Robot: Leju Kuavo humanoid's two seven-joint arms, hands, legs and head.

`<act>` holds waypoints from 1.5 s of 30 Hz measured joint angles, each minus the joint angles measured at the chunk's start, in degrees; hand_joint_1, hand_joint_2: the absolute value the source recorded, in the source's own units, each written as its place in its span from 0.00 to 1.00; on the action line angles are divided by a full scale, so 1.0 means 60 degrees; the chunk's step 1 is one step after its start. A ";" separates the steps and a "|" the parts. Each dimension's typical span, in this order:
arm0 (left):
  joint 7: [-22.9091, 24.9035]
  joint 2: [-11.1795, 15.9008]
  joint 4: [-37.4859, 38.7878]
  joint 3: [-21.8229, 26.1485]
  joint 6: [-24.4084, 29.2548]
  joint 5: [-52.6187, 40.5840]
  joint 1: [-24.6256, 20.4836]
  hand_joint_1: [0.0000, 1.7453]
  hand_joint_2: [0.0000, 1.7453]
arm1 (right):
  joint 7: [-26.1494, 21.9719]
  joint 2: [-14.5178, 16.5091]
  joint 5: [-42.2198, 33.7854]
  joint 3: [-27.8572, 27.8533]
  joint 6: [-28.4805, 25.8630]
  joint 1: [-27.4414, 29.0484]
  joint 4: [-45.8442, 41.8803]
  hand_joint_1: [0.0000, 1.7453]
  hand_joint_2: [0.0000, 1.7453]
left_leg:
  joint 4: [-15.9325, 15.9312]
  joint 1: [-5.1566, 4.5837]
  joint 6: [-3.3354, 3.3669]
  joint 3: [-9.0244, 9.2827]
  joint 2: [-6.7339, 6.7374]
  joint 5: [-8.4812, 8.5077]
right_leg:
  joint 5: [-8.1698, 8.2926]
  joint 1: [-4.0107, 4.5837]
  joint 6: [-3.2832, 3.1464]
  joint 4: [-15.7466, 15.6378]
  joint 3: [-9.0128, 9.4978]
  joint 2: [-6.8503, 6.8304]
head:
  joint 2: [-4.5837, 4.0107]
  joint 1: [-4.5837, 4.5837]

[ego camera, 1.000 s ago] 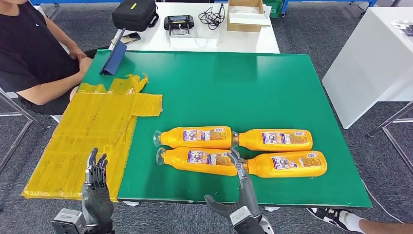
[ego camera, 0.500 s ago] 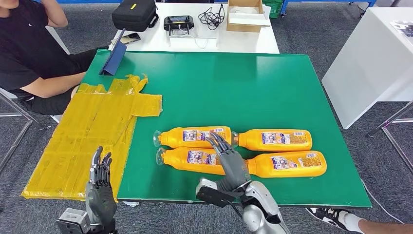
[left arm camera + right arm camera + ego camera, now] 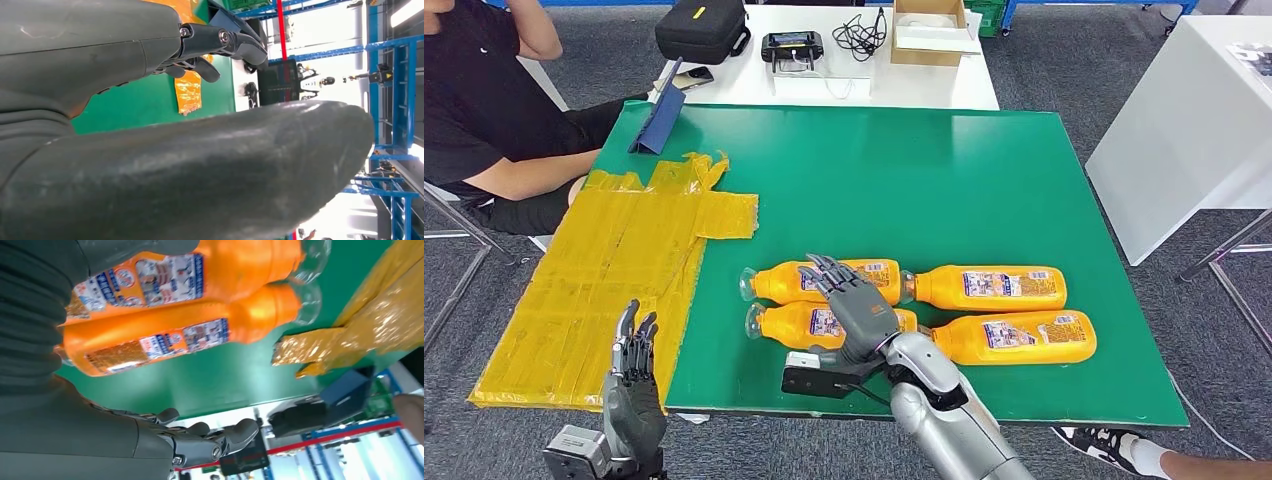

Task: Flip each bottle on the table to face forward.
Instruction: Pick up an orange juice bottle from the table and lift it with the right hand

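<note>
Green desk [image 3: 984, 170] — four bottles [image 3: 999, 287] lying paired near its front edge; right hand [image 3: 852, 305] above the left pair, fingers spread, empty. My worry — knocking neighbours askew

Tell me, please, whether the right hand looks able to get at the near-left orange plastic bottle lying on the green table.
Probably yes. The right hand hovers open just above the near-left orange plastic bottle, with nothing between them. The far-left orange bottle lies right beside it, which could crowd the fingers during a grasp.

free: far green table [image 3: 904, 170] | blocked: four touching bottles [image 3: 1009, 288] near front edge
</note>
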 joint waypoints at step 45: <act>0.0000 -0.0262 -0.0103 0.0724 -0.0327 0.0141 0.0231 0.00 0.00 | 0.2561 -0.0669 0.0336 0.2153 0.0797 -0.1060 0.1853 0.00 1.00 | 0.0000 0.0000 0.0000 0.0015 0.0000 0.0000 | 0.0000 0.0001 0.0000 -0.0002 0.0013 0.0000 | 0.0000 -0.0001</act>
